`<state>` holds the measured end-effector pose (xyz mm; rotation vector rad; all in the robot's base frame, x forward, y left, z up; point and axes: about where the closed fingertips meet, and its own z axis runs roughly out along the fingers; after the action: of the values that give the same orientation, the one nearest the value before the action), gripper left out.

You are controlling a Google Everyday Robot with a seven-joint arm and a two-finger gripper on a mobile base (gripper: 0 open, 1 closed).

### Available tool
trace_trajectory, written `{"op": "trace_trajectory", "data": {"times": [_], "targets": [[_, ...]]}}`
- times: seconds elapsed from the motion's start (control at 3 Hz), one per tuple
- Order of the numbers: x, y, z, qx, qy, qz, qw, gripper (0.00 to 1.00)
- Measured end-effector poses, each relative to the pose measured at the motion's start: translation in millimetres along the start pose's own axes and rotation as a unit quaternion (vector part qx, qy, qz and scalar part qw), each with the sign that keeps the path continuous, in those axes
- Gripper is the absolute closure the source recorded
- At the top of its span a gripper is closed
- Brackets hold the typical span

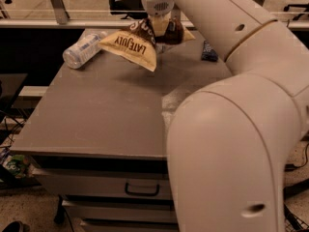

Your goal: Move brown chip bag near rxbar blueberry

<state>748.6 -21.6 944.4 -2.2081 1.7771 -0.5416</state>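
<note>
The brown chip bag (136,44) hangs over the far middle of the bench (101,115), pinched at its dark brown centre by the pincer (161,27), whose pale fingers are closed on the crumpled foil. The bag is a crinkly, pillow-shaped packet. Its cream end, printed "LATE JULY" in dark letters, slants down to the left, and its lowest corner points at the bench top. The brown middle bunches up around the pincer and a second cream end juts out to the right. The rxbar blueberry (209,51), a small flat dark navy bar, lies on the bench's far right part, near the bag but apart from it. A clear plastic water bottle (83,49) lies on its side at the far left corner. The bench top is smooth matte grey, with a drawer (106,186) and a dark handle below. The robot's glossy, rounded white arm (231,139) fills the right side.
</note>
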Motion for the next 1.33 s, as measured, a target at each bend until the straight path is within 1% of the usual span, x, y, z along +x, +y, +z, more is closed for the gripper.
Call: {"op": "trace_trajectory", "data": {"times": [0.33,0.67,1.0,1.33], "targets": [[34,-6,23,-0.025,-0.019,0.066,0.9973,1.00],[50,-5,38,-0.034,-0.042,0.107,0.9928,1.00],[64,-4,51,-0.036,-0.065,0.142,0.9870,0.91],[73,-3,56,-0.035,-0.081,0.161,0.9829,0.68]]}}
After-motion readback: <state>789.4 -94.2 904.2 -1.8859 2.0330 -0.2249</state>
